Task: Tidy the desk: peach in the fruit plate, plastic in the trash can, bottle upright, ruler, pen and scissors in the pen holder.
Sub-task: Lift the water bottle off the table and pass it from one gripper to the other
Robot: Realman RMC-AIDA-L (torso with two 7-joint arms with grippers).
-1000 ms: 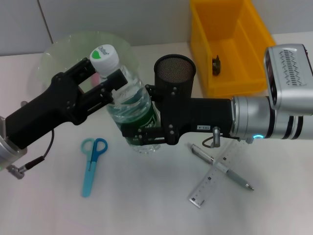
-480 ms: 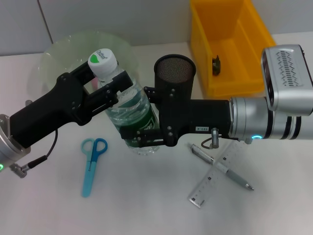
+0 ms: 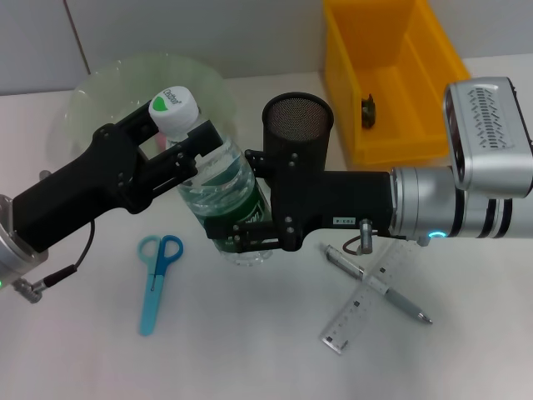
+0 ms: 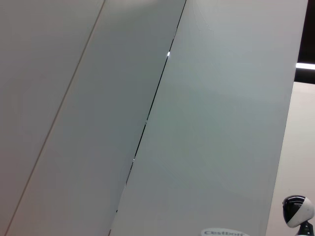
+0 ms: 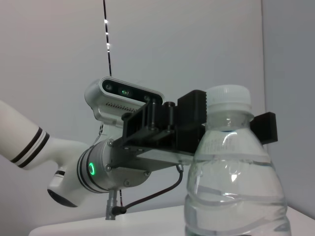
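Two claws meet at bottle (image 3: 223, 192) on white desk (image 3: 250, 350), grey wall (image 3: 208, 33).

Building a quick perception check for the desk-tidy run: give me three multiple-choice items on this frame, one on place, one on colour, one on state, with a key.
1. Where do the scissors lie?
A. in the pen holder
B. on the table
C. in the yellow bin

2. What colour are their handles?
A. blue
B. red
C. black

3. How is the bottle held?
A. lying free
B. by the right gripper only
C. by both grippers

Key: 1 B, flat on the table, outside the pen holder. 2 A, blue. 3 C, left gripper at the neck, right gripper low on the body.
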